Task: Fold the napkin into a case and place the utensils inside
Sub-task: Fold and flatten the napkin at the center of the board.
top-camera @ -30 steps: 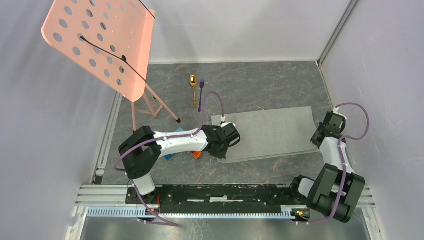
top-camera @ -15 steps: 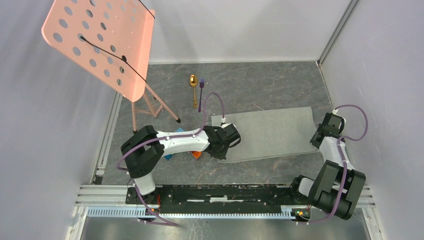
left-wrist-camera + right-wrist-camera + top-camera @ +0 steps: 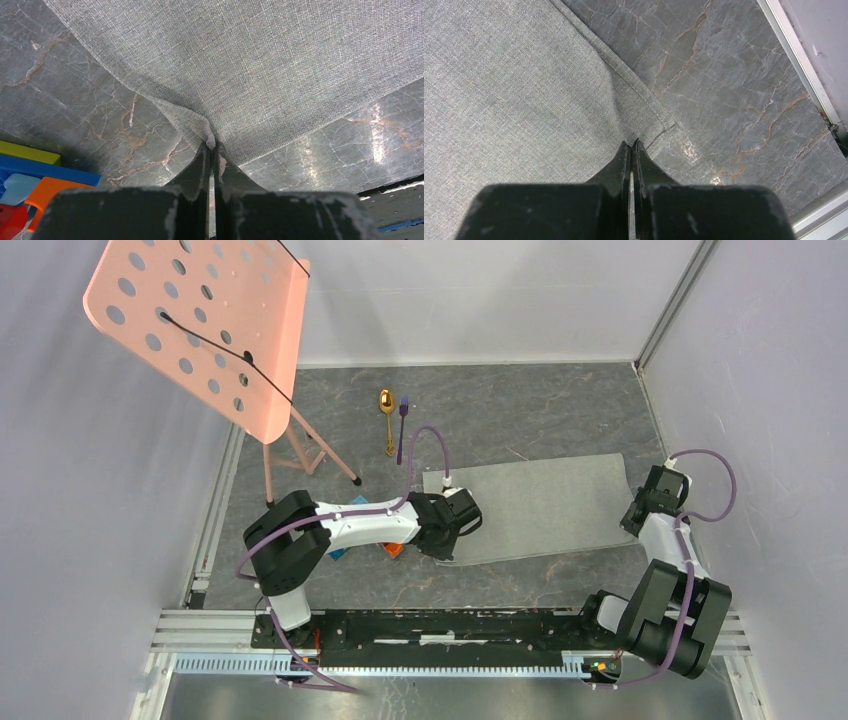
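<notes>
Currently I see the napkin (image 3: 540,500) flat on the worktop (image 3: 500,410), left hand (image 3: 211,147) pinching its near-left corner, right hand (image 3: 631,145) pinching its near-right corner; gold spoon (image 3: 387,415) and purple fork (image 3: 402,425) lie beyond its far-left corner.

The left arm (image 3: 360,525) and right arm (image 3: 668,565) match: chunky black joint housings joined by smooth white links. A thin purple cable (image 3: 430,427) arcs out from each wrist and trails along the arm down to its base. Both bases are bolted to a black plate (image 3: 450,625) on a ribbed aluminium rail (image 3: 220,664). The left gripper (image 3: 211,147) and right gripper (image 3: 631,145) have matte black fingers tapering to narrow tips, and blocky black bodies scuffed pale at the edges
</notes>
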Robot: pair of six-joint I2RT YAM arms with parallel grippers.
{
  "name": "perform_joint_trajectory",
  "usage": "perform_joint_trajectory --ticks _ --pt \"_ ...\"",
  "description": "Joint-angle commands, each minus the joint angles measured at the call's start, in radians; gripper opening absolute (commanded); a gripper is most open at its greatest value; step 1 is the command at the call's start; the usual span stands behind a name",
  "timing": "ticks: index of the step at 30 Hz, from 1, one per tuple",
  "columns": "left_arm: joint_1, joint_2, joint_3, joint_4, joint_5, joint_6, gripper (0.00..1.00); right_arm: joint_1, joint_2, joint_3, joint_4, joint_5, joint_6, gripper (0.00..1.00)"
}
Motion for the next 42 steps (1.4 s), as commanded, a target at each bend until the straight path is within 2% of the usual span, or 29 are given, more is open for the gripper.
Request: perform_joint_trajectory --ticks 1,22,24,27,29,38,42 --pt "-0.009 -0.017 -0.012 0.004 0.002 -0.038 0.03 -0.007 0.008 -0.004 0.044 0.031 0.013 0.0" --pt "-0.024 0.011 -0.003 0.007 0.019 -0.042 0.07 -0.008 0.031 0.007 0.056 0.027 0.013 0.0" --pt "-0.026 0.013 -0.003 0.006 0.019 -0.041 0.07 -0.009 0.027 0.004 0.056 0.032 0.014 0.03" --pt "-0.028 0.008 -0.009 0.006 0.019 -0.038 0.07 -0.008 0.028 0.003 0.063 0.015 0.009 0.16" --pt "-0.032 -0.011 -0.019 0.014 0.012 -0.034 0.1 -0.008 0.027 0.007 0.067 -0.009 0.004 0.22" --pt "-0.036 -0.12 -0.037 0.034 0.052 -0.017 0.44 -0.007 -0.139 0.051 0.014 0.045 -0.021 0.34" --pt "-0.036 -0.182 -0.019 0.02 0.089 -0.006 0.51 0.001 -0.169 0.063 0.007 -0.028 -0.033 0.41"
